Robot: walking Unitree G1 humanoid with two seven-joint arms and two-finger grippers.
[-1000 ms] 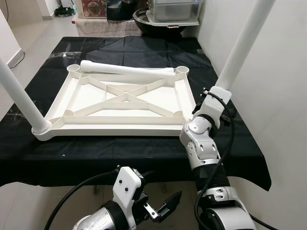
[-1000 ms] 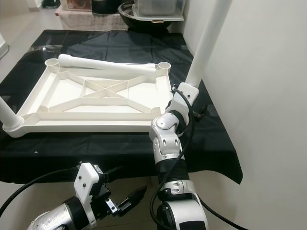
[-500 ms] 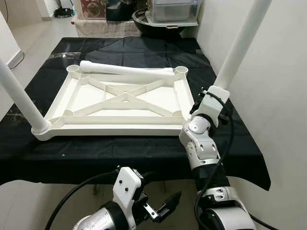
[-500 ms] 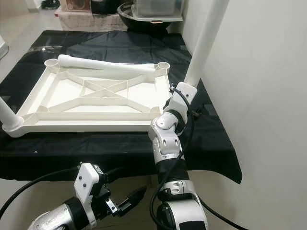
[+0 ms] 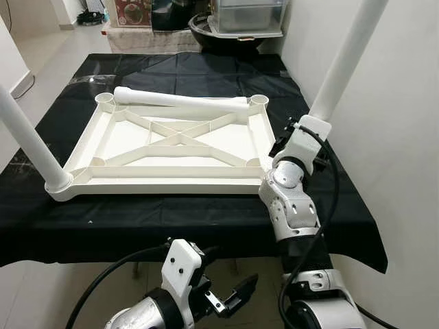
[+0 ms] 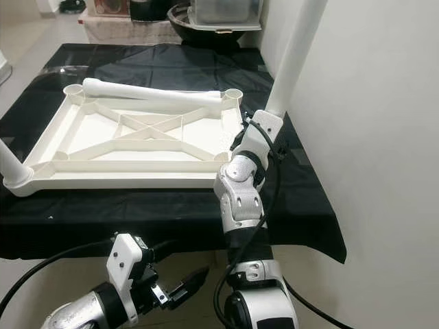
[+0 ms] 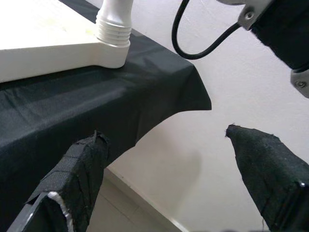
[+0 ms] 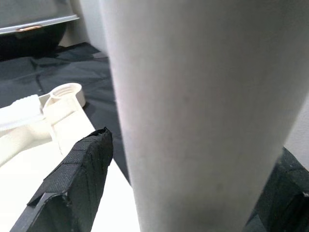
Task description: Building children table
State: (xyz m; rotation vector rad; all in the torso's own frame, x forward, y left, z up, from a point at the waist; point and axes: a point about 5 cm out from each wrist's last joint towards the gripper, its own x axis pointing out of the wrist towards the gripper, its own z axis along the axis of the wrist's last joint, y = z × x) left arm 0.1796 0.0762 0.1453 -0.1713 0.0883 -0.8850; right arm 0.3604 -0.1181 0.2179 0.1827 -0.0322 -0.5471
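White ribbed plastic tabletop [image 5: 171,144] lies upside down on the black-draped bench [image 5: 322,185], one white tubular leg [image 5: 24,137] standing in its near-left corner socket and a loose white leg tube [image 5: 180,101] lying across the far edge. Right gripper [image 8: 188,193] is clamped round a second upright white leg [image 5: 346,58], long axis near vertical, leaning slightly; its base is in the tabletop's near-right corner socket. Seating looks like it turns on screwing that leg tight into the corner socket [image 5: 255,163], just left of the wrist. Left gripper [image 7: 166,181] hangs below the bench's near edge, fingers apart, holding nothing, so the right arm is nearer.
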